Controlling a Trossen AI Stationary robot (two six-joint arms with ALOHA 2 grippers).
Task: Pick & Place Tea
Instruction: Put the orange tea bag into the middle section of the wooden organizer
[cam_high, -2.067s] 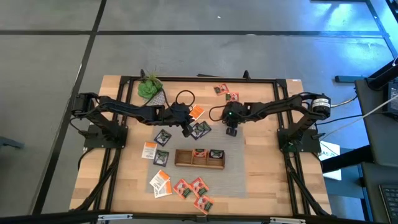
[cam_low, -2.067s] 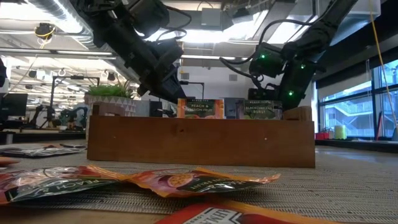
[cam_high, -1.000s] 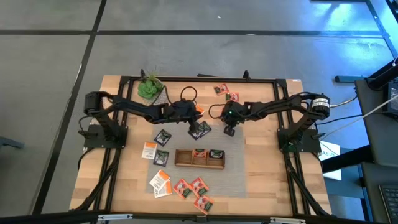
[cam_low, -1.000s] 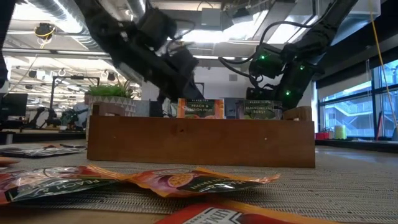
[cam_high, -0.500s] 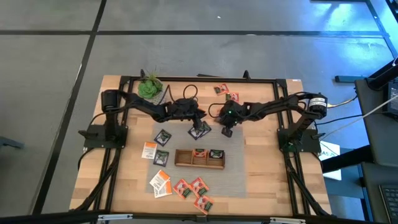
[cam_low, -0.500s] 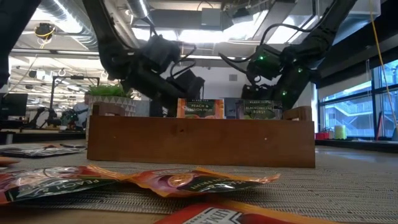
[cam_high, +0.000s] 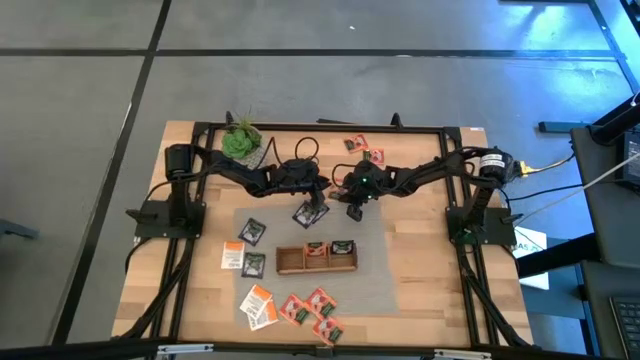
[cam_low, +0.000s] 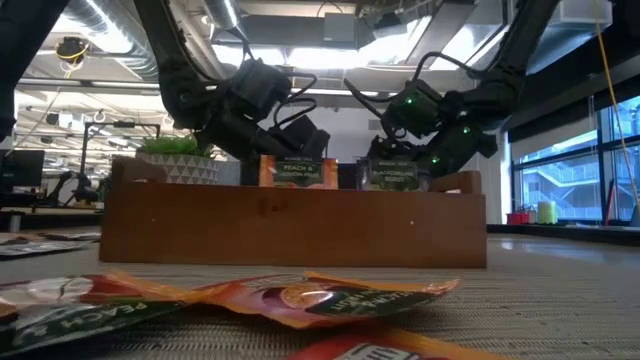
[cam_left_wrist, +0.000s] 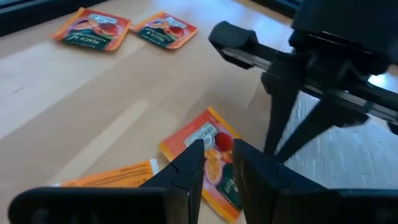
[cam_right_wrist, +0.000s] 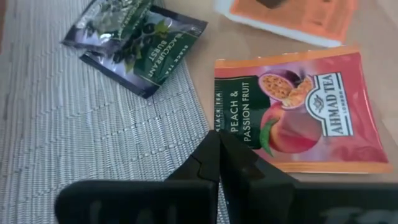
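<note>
Since half a second ago, the tray and the loose tea sachets around it sit slightly nearer the table's front edge in the high view, and the right gripper has closed in on the left gripper.

Table: wooden, with a grey mat over its middle.

Arms: both reach in over the far part of the mat, beyond the tray, with the grippers near each other.

Tray: lies on the mat, long side across the table. Its middle and right compartments each hold a sachet standing on edge, a peach one and a blackcurrant one.

Plant: at the far left corner of the table.

Left gripper: fingers stand a narrow gap apart, with nothing seen between them. A peach sachet lies flat on bare wood just under the tips. In the high view a dark sachet shows at this gripper; whether they touch cannot be told.

Right gripper: fingers pressed together, holding nothing, tips low at the mat's edge beside that peach sachet. A dark blackcurrant sachet lies on the mat near it.

Remaining tea: dark and white-and-orange sachets lie flat left of the tray, more white-and-orange and red ones lie along the front edge, and two orange sachets sit at the far edge.
</note>
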